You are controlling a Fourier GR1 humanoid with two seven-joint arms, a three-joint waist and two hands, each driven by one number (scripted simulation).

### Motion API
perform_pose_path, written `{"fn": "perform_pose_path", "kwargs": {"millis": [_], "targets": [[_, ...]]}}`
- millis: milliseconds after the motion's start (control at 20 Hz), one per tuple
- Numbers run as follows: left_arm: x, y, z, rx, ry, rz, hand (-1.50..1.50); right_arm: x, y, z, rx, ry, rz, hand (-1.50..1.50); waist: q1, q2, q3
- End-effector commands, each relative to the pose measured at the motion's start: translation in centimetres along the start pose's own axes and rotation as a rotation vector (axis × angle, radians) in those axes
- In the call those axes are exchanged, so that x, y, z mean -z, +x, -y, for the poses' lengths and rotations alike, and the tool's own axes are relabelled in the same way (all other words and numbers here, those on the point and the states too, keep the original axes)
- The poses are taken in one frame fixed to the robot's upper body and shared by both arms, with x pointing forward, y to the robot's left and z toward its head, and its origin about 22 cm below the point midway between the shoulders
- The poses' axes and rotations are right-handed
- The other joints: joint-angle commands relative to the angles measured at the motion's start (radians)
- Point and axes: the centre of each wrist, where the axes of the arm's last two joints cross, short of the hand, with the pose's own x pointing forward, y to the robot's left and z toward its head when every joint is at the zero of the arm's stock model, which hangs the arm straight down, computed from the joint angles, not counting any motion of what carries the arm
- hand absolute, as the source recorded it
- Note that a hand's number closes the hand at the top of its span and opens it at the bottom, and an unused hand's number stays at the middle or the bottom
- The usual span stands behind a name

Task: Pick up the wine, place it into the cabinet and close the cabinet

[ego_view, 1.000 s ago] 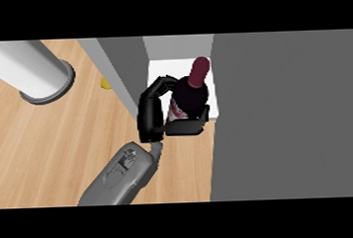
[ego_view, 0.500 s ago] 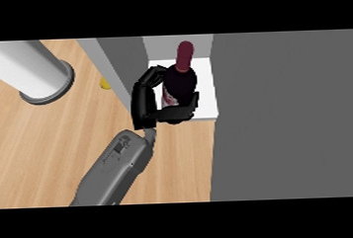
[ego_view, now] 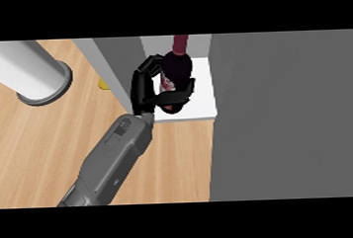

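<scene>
A light wooden floor point(ego_view: 49, 145) runs below me, the grey cabinet point(ego_view: 281, 112) at its right. My hand point(ego_view: 150, 89), fingers and thumb curled around the wine bottle point(ego_view: 175, 74), holds it over the cabinet's white shelf point(ego_view: 197, 108).

Left of the robot hand point(ego_view: 150, 87), the floor point(ego_view: 41, 140) shows light wood grain, matt. The wine point(ego_view: 176, 66) it clasps looks dark, glossy glass. Beneath it, the cabinet shelf point(ego_view: 197, 108) is smooth white.

Grey, boxy forearm point(ego_view: 111, 160) with a black hand point(ego_view: 150, 89) and slim segmented fingers point(ego_view: 175, 97).
</scene>
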Motion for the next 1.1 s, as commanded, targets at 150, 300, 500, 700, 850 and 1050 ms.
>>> {"fn": "perform_pose_path", "kwargs": {"millis": [150, 300, 500, 700, 850, 1050], "targets": [[2.6, 0.5, 0.8, 0.039, 0.021, -0.007, 1.50, -2.5, 1.5, 0.4, 0.026, 0.047, 0.049, -1.50, -0.005, 0.001, 0.001], [4.3, 0.5, -1.2, 0.071, 0.033, 0.038, 1.50, -1.2, 0.2, -0.2, 0.042, 0.012, 0.052, -1.50, 0.002, 0.002, 0.000], [4.9, 0.4, -0.5, 0.107, 0.065, 0.086, 1.50, -2.3, 2.0, -0.8, 0.034, 0.046, 0.067, -1.50, -0.012, 0.004, 0.000], [5.3, 1.1, 0.9, 0.123, 0.093, 0.114, 1.50, -2.2, 1.4, 0.1, 0.036, 0.041, 0.072, -1.50, -0.015, 0.003, 0.000], [5.5, 0.1, -0.3, 0.115, 0.083, 0.100, 1.50, -2.6, 0.7, -0.8, 0.047, 0.046, 0.059, -1.50, -0.010, 0.005, 0.000], [6.3, 0.7, 0.2, 0.075, 0.121, 0.056, 1.50, -1.4, 1.5, -1.2, 0.066, 0.054, 0.061, -1.50, -0.028, 0.011, -0.001]]}}
